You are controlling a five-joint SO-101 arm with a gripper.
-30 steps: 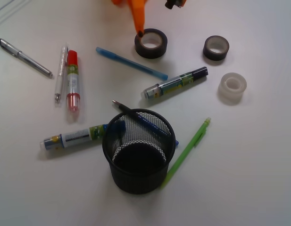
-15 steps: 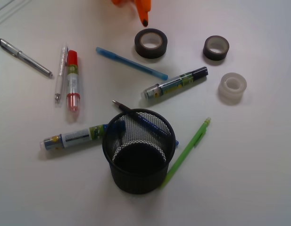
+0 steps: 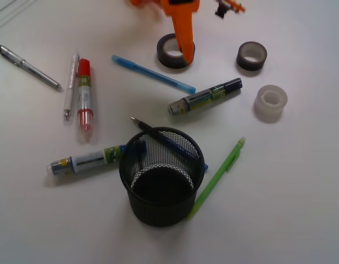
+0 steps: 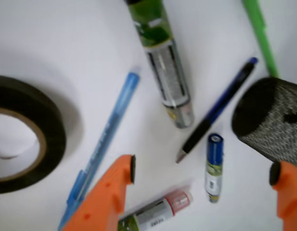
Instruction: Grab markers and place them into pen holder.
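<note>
Three markers lie flat on the white table: the black-capped marker (image 3: 205, 97) right of centre, the red-capped marker (image 3: 84, 94) at the left, and the blue-capped marker (image 3: 89, 159) beside the pen holder (image 3: 161, 176), a black mesh cup standing upright at the front. My orange gripper (image 3: 204, 33) hangs at the far edge, open wide and holding nothing. One of its fingers (image 3: 185, 47) reaches down over a black tape roll (image 3: 170, 50). From the wrist, the black-capped marker (image 4: 165, 62), blue-capped marker (image 4: 214, 166), red-capped marker (image 4: 153, 214) and pen holder (image 4: 271, 120) show ahead of the open gripper (image 4: 203, 171).
A thin blue pen (image 3: 153, 73) lies between the tape roll and the black-capped marker. A dark blue pen (image 3: 164, 140) lies on the table behind the holder, and a green pencil (image 3: 218, 176) lies to its right. A second black roll (image 3: 251, 55), a clear roll (image 3: 270, 102) and two pens (image 3: 29, 67) lie around.
The orange finger lifted off the left rim of the tape roll, then came down further right over the roll's right side. No object on the table has moved.
</note>
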